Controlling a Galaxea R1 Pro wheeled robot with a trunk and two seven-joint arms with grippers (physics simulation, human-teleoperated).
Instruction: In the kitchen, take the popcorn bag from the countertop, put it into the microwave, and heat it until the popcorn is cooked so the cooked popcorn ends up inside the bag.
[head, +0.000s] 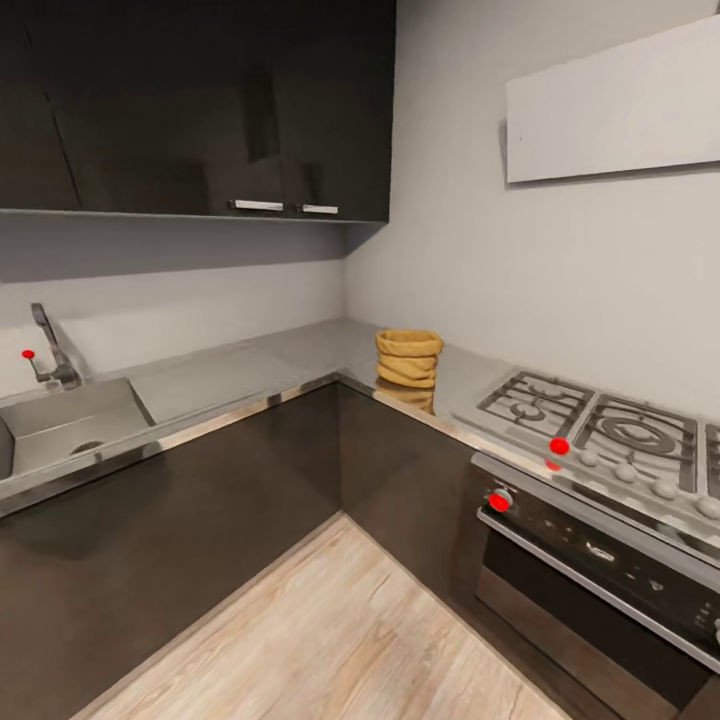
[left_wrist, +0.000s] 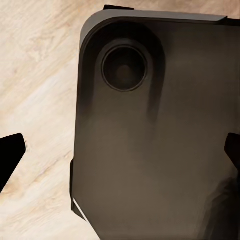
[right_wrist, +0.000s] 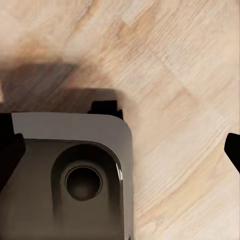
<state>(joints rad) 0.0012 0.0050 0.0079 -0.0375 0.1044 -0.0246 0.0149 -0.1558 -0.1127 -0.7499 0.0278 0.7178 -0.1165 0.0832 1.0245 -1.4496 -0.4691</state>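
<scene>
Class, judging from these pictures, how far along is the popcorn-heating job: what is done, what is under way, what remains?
Done: nothing yet; the popcorn bag sits untouched on the countertop, in the corner beside the gas hob. In hand: nothing is gripped; both wrist views look down at the wood floor, fingertips spread apart. Left: reaching the bag, lifting it, loading the microwave, heating.

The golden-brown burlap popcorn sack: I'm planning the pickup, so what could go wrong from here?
The golden-brown burlap popcorn sack stands near the front edge of the shiny steel countertop, by its inner corner. It is close to the grey-grated gas hob, which an arm might bump. Its wrinkled, soft-looking sides could collapse under a pinch.
</scene>
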